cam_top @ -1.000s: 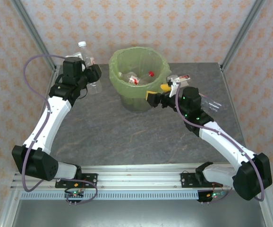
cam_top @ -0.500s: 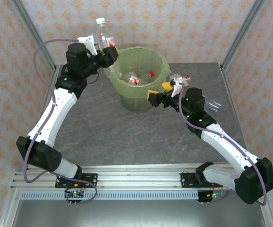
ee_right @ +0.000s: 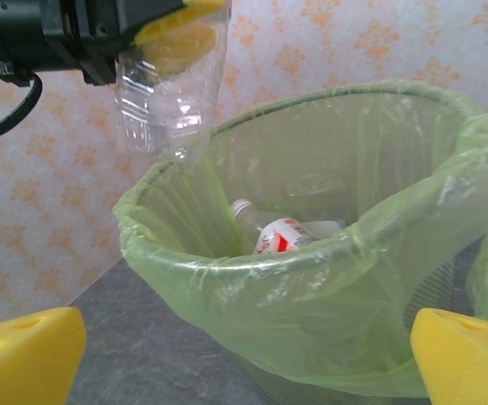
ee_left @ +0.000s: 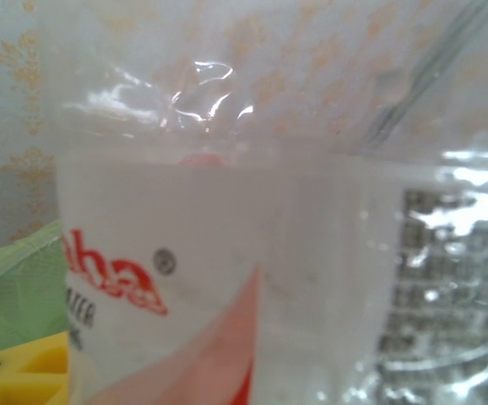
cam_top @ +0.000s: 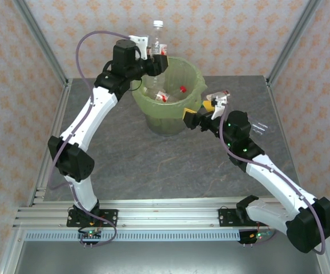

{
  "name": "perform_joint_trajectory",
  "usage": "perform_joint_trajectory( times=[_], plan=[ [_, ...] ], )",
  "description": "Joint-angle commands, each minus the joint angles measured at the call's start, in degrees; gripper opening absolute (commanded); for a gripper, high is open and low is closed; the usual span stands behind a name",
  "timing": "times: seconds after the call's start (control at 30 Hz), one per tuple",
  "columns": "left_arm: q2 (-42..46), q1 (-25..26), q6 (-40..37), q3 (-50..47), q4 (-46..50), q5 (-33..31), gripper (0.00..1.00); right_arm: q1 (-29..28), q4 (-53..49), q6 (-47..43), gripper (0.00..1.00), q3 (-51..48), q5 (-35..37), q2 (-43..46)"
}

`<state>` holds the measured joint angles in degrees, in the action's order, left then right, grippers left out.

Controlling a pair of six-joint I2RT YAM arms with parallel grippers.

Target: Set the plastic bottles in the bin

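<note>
The left pincer (cam_top: 155, 57) is up high, over the far left side of the bin (cam_top: 196, 77). It is closed on a clear plastic bottle (cam_top: 156, 39) and holds it by the middle. The bottle stands straight up with its white cap on top. Seen from the right wrist, the bottom of the bottle (ee_right: 168, 101) hangs just above the left rim of the bin (ee_right: 227, 261). The left wrist camera is very close to the bottle (ee_left: 193, 278), which has a white label with red letters on it.

The bin is round and grey with a light green bag inside. It stands by the far edge of the bench (cam_top: 125, 154), about in the middle. More bottles lie in the bin (cam_top: 162, 96), and one has a red cap (cam_top: 182, 88).

The right pincer (cam_top: 198, 112) is raised, near the right side of the bin. Its yellow fingers (ee_right: 24, 354) are spread wide apart and hold nothing.
</note>
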<state>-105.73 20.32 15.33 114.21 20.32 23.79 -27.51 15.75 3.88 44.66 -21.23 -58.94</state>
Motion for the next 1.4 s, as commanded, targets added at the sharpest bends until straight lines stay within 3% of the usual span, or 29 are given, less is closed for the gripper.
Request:
perform_joint_trajectory(
  times=[0.0, 0.27, 0.43, 0.5, 0.63, 1.0, 1.37],
  plan=[
    [-2.28, 1.19, -4.26, 5.43, 6.76, 0.39, 0.59, -0.22, -0.69, 0.23, 0.99, -0.11, 4.26, 2.02],
    [-8.02, 5.04, 1.50, 8.84, 8.28, -5.95, 0.61, -0.18, -0.72, 1.22, 0.99, -0.10, 4.84, 1.88],
    [-12.19, 6.18, 11.39, 12.74, 12.02, -10.13, 0.65, -0.22, -1.11, 1.33, 0.99, -0.36, 5.10, 2.33],
    [-13.47, 6.56, 14.31, 14.79, 14.14, -12.36, 0.70, -0.26, -1.11, 1.39, 0.99, -0.55, 5.32, 2.59],
    [-15.04, 6.60, 16.71, 18.89, 16.57, -9.92, 0.82, -0.18, -1.25, 1.53, 0.99, -0.66, 5.33, 2.69],
    [-10.74, 6.51, 16.01, 17.23, 14.98, -1.70, 0.89, -0.22, -0.72, 1.69, 0.99, -1.07, 8.01, 2.42],
    [2.88, 6.49, 11.23, 1.82, 6.60, -5.78, 1.00, -0.11, -3.08, 4.23, 0.99, -0.68, 20.38, 1.26]
  ],
)
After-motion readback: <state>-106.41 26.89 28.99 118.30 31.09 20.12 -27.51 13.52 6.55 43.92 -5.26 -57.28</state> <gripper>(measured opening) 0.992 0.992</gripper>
